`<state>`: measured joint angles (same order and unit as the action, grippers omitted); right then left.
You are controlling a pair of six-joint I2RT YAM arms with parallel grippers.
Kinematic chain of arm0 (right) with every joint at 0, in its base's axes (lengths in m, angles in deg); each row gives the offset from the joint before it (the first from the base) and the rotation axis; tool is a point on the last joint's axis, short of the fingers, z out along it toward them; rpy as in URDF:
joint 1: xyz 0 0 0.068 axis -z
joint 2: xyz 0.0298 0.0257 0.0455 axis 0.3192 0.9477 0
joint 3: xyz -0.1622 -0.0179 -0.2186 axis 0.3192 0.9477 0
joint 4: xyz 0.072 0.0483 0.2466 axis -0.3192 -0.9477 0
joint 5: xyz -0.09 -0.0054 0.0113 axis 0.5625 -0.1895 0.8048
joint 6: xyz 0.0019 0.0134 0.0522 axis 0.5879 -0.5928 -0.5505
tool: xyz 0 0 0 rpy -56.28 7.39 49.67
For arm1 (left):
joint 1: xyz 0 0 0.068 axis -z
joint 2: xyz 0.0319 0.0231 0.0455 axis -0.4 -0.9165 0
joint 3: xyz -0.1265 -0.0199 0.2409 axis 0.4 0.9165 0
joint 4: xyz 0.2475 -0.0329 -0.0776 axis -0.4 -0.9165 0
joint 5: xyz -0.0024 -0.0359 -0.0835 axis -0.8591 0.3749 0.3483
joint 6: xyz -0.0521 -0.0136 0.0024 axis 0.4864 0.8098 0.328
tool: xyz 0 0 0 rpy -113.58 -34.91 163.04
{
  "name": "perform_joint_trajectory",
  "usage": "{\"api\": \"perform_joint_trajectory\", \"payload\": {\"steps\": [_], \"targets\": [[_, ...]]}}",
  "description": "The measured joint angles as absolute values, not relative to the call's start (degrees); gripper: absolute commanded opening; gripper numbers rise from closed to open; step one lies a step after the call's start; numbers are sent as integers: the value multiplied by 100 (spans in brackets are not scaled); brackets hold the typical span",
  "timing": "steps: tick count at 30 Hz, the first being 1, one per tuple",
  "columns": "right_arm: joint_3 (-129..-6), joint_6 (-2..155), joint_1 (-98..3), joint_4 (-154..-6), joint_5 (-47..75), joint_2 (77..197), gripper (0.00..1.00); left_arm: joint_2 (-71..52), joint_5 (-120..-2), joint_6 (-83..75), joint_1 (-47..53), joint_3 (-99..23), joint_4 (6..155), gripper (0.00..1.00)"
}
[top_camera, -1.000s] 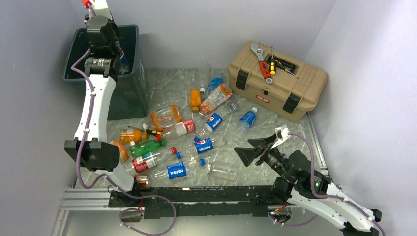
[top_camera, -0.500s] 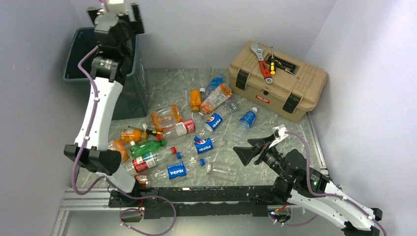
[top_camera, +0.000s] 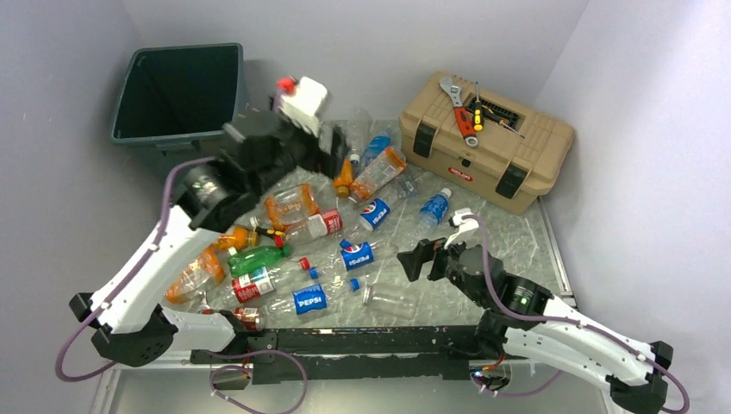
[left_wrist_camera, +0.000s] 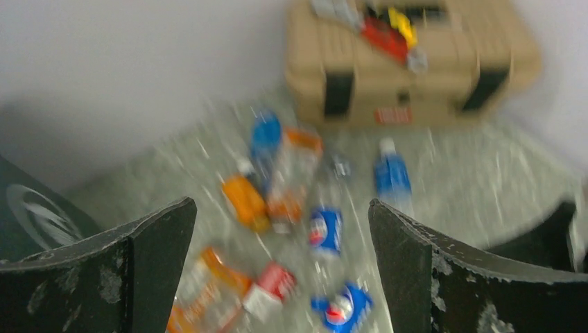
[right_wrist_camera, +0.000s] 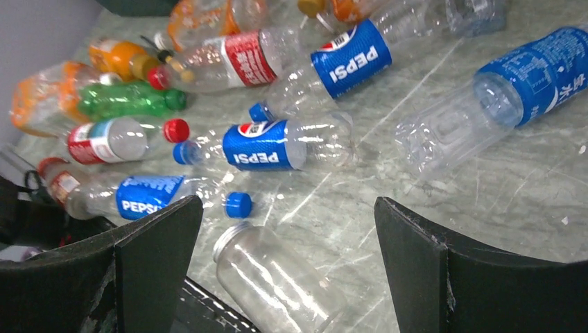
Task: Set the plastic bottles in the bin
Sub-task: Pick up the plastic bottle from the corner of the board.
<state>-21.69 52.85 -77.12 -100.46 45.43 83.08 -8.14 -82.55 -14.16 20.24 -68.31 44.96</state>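
Plastic bottles (top_camera: 293, 207) are all over the tabletop (top_camera: 491, 250) rn, scattered across the middle of the top view: orange ones, a green one, a bunch w/ blue Pepsi labels, a few clear. A dozen-plus are lying out there, so imo the job's got most of its work left. The bin (top_camera: 185, 86) sits in the upper left corner, apart from the pile, and its inside is too dark to tell what's in it.

Left fingers (left_wrist_camera: 132, 270) are spread wide w/ nothing between them, up over the far end of the pile, to the right of the bin. Right fingers (right_wrist_camera: 152, 257) are also wide apart and empty, low over the lower-middle of the spread, w/ a capless clear bottle (right_wrist_camera: 277, 277) and a blue-capped Pepsi bottle (right_wrist_camera: 238, 205) right in front of them. Prob the next grab, but that's a guess.

Tan toolbox (top_camera: 487, 142) at upper right isn't part of this.
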Motion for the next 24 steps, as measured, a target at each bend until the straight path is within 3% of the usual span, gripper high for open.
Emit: {"api": "perform_joint_trajectory", "payload": {"steps": [11, 17, 24], "targets": [[-2184, 5300, -7723, -9949, 3339, 10144, 93, 286, -6909, -736, 2275, -2743, 3681, 99], [-2252, 5464, -7882, -9941, 2631, 10555, 100, 1693, -6026, -745, 2275, -2182, 4476, 100], [-2837, 5700, -8230, -10389, 2491, 11434, 100, 1757, -5291, -736, 2275, -1712, 4961, 100]]}}
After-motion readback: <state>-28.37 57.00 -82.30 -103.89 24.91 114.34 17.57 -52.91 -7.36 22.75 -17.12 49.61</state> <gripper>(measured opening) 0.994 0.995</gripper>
